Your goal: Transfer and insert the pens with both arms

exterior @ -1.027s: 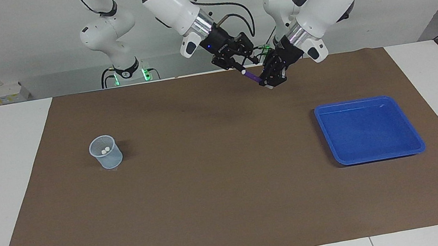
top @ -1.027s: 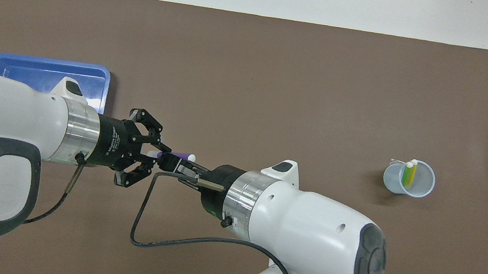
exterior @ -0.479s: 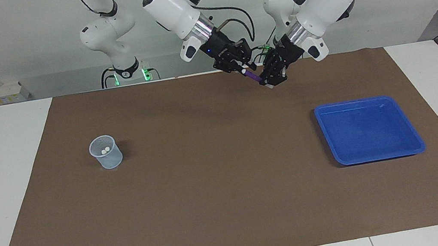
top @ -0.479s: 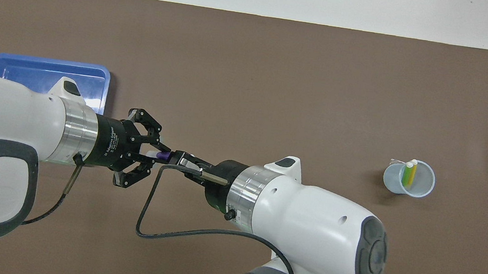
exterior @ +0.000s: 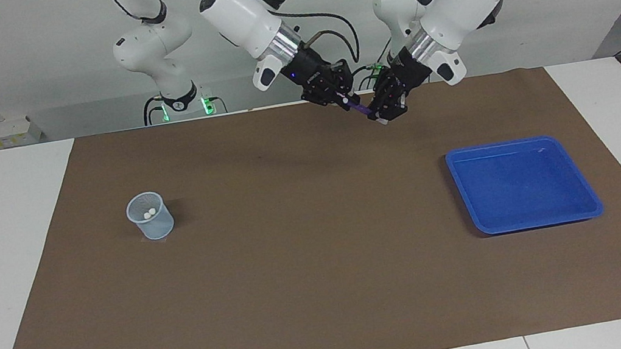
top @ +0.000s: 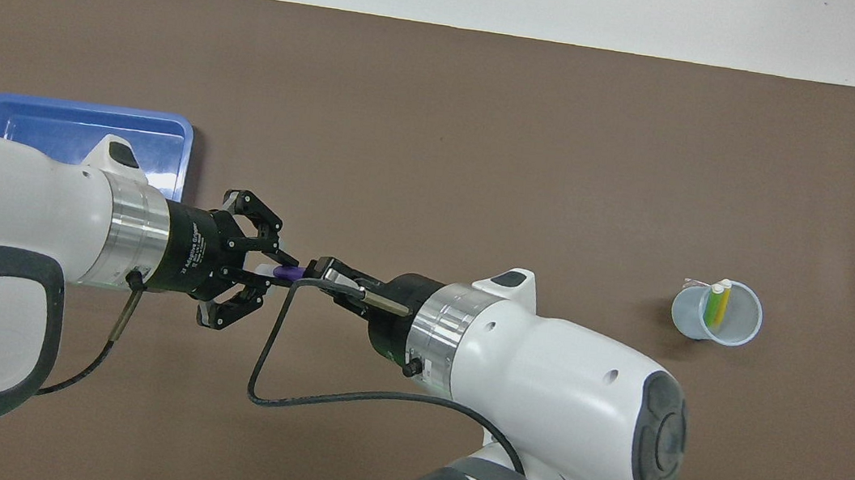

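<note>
A purple pen (exterior: 360, 110) (top: 287, 272) hangs in the air over the brown mat's robot-side edge, between both grippers. My left gripper (exterior: 381, 117) (top: 275, 269) is shut on its whitish end. My right gripper (exterior: 345, 100) (top: 319, 268) has its fingers closing on the purple part. A yellow pen (top: 723, 301) and a green pen (top: 712, 306) stand in a pale blue cup (exterior: 150, 217) (top: 716, 313) toward the right arm's end of the table, whitish ends up.
A blue tray (exterior: 524, 185) (top: 74, 127) lies on the brown mat (exterior: 311, 260) toward the left arm's end, with nothing in it. A smaller white arm with a green-lit base (exterior: 176, 99) stands off the mat near the right arm.
The right gripper is closing onto the pen's purple part, which was showing free a second ago. The left hand has risen slightly and the right has come down a little. The left gripper kept its hold.
</note>
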